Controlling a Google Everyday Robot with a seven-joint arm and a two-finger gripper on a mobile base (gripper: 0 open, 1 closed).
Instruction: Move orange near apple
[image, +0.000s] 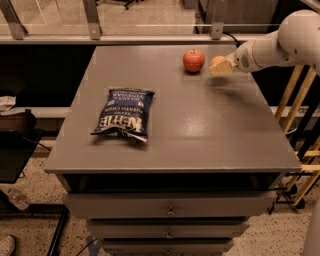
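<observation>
The red apple (193, 60) sits on the grey tabletop (200, 125) near its far edge. My gripper (220, 67) reaches in from the right, just right of the apple and slightly above the table. It is shut on the orange (216, 61), whose rounded top shows between the pale fingers. A small gap separates orange and apple.
A dark blue chip bag (123, 114) lies on the left half of the table. A wooden rack (300, 120) stands to the right of the table. A railing (150, 35) runs behind the far edge. Drawers (170, 210) are below the front edge.
</observation>
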